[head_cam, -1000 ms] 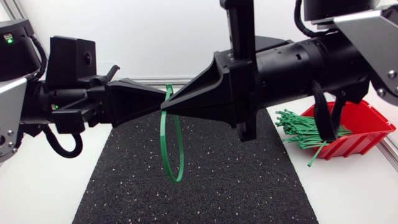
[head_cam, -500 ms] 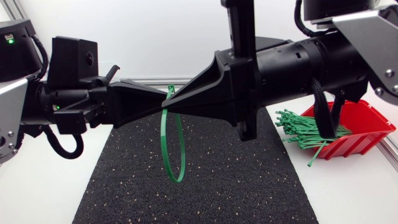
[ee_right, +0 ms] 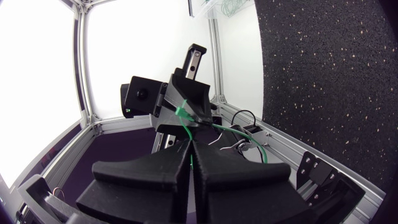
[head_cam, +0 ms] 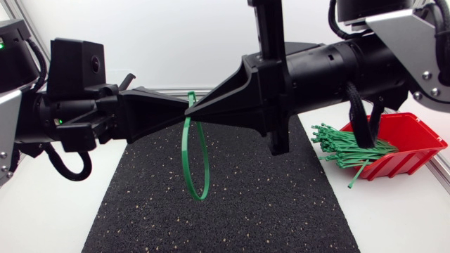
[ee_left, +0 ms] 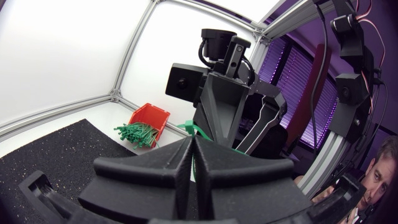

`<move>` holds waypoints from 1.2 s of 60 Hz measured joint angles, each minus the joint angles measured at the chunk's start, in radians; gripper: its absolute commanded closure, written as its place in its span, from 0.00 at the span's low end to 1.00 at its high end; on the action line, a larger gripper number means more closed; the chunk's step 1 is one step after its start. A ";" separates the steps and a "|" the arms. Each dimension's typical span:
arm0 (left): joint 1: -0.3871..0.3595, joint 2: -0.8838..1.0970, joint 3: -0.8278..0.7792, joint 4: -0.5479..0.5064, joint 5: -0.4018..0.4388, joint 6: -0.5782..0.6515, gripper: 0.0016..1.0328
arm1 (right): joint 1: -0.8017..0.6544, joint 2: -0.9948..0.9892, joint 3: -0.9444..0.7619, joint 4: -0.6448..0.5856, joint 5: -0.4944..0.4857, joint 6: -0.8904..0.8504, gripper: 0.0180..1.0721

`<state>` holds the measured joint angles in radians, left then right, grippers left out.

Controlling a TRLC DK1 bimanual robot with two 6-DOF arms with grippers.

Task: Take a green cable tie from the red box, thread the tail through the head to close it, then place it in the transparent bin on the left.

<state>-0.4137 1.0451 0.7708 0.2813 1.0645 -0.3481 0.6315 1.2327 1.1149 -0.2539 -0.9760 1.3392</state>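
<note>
A green cable tie hangs as a closed loop above the black mat, its tail end sticking up. My left gripper and my right gripper meet tip to tip at the top of the loop, both shut on the tie. In the left wrist view my own shut gripper points at the right gripper, with a bit of green tie between them. The right wrist view shows its gripper facing the left one, the tie running between. The red box sits at the far right.
A bundle of green ties spills over the red box's left rim onto the white table. An aluminium frame rail runs along the table's back edge behind the mat. The transparent bin does not show in the head view.
Both grippers and the tie loop have moved slightly sideways together, staying level. Both grips stay the same.
</note>
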 measured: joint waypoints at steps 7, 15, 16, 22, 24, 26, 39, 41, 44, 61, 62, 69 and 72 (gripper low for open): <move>-0.005 0.000 -0.002 0.000 0.008 0.000 0.97 | -0.005 0.000 0.024 0.005 0.004 0.000 0.94; -0.008 -0.008 -0.004 0.000 0.012 0.000 0.97 | -0.010 0.005 0.026 0.005 0.005 0.008 0.94; -0.008 -0.009 -0.004 0.000 0.011 0.000 0.97 | -0.011 0.005 0.026 0.005 0.004 0.008 0.95; -0.008 -0.013 -0.006 0.000 0.011 0.000 0.97 | -0.015 0.010 0.028 0.005 0.004 0.015 0.95; -0.008 -0.014 -0.006 0.000 0.011 0.000 0.97 | -0.019 0.011 0.029 0.005 0.004 0.016 0.95; -0.008 -0.017 -0.006 0.000 0.010 0.000 0.97 | -0.021 0.013 0.030 0.005 0.003 0.016 0.95; -0.008 -0.035 -0.008 -0.016 -0.001 -0.001 0.97 | -0.026 0.029 0.040 0.008 -0.013 0.022 0.94; -0.008 -0.038 -0.010 -0.019 -0.002 -0.001 0.97 | -0.026 0.031 0.041 0.008 -0.016 0.022 0.94; -0.008 -0.040 -0.013 -0.019 -0.001 -0.003 0.97 | -0.026 0.031 0.041 0.007 -0.019 0.023 0.94; -0.008 -0.041 -0.023 -0.030 0.004 -0.015 0.97 | -0.024 0.019 0.042 0.005 -0.011 0.022 0.36; -0.008 -0.041 -0.024 -0.029 0.005 -0.016 0.97 | -0.023 0.017 0.042 0.004 -0.010 0.022 0.36; -0.008 -0.041 -0.024 -0.028 0.021 -0.015 0.97 | -0.017 0.004 0.042 -0.006 0.010 0.022 0.36; -0.008 -0.041 -0.024 -0.021 0.032 -0.015 0.97 | -0.017 0.003 0.042 -0.010 0.016 0.021 0.36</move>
<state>-0.4217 1.0042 0.7467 0.2607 1.0962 -0.3630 0.6144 1.2362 1.1568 -0.2634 -0.9600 1.3605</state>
